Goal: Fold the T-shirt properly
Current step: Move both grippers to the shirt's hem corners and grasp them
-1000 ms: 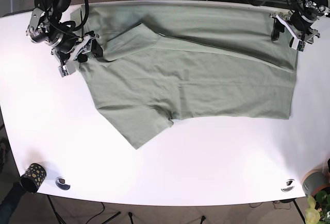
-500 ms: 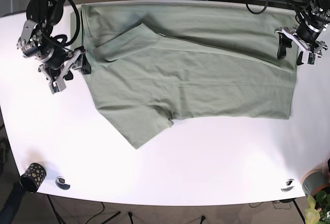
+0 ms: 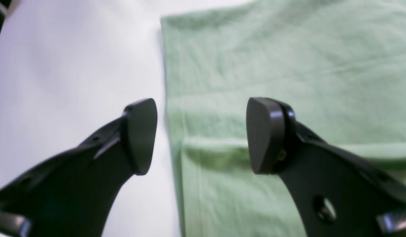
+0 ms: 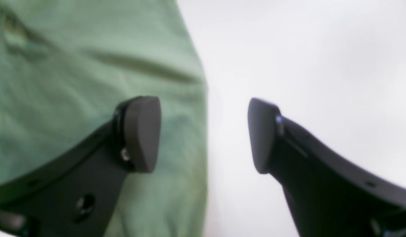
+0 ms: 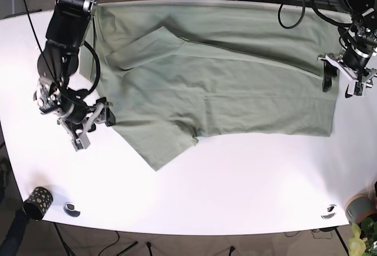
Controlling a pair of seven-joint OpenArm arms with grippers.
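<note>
Worktop: white worktop (image 5: pixel 235 173), with the green T-shirt (image 5: pixel 235 85) spread flat across the upper half of the base view.
Left pincer: left pincer (image 3: pixel 201 135) part open and holding nothing, astride the shirt's edge at the right of the base view; one fingertip over bare worktop, the other over cloth.
Right pincer: right pincer (image 4: pixel 204 135) part open and also empty, at the middle left of the base view, straddling the shirt's edge there.
Shirt's lie: long axis runs left to right across the frame; one sleeve (image 5: pixel 168 141) juts toward lower centre, another is folded in at upper left.
Key relation: each pincer sits at one end of the shirt's near half, cloth lying inward of both.
Likely next: probably each closes on its edge for the next fold.
Clutter: small dark cup (image 5: pixel 36 202) at lower left, well apart from the shirt.
</note>
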